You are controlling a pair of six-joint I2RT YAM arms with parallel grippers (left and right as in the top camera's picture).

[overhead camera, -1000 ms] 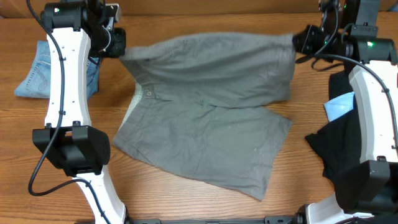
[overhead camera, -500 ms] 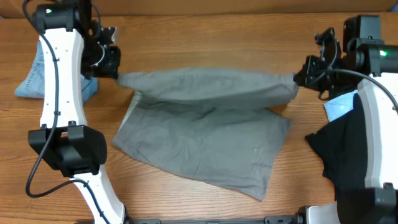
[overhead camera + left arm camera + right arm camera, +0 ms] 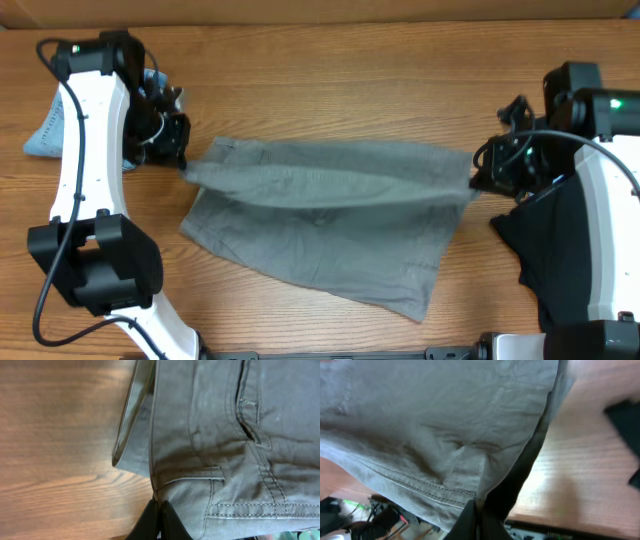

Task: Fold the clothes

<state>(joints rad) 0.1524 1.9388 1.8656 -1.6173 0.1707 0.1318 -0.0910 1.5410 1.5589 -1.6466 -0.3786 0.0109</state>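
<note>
The grey-khaki shorts (image 3: 330, 215) lie across the middle of the wooden table, their top part folded over towards the front. My left gripper (image 3: 180, 160) is shut on the shorts' left corner, by the waistband and belt loop (image 3: 210, 472). My right gripper (image 3: 474, 178) is shut on the right corner, where stitched hem fabric (image 3: 435, 435) hangs from the jaws. The held edge stretches between the two grippers, high above the cloth below. Light-blue denim shorts (image 3: 45, 135) lie far left behind the left arm. A black garment (image 3: 545, 235) lies at the right.
The left arm's white links (image 3: 85, 170) stand over the left side of the table. The right arm (image 3: 600, 200) covers part of the black garment. Bare wood (image 3: 350, 80) shows behind the shorts.
Both grippers have moved towards the front with the shorts' far edge, carrying it over the rest of the garment. The fold has come lower and flatter.
</note>
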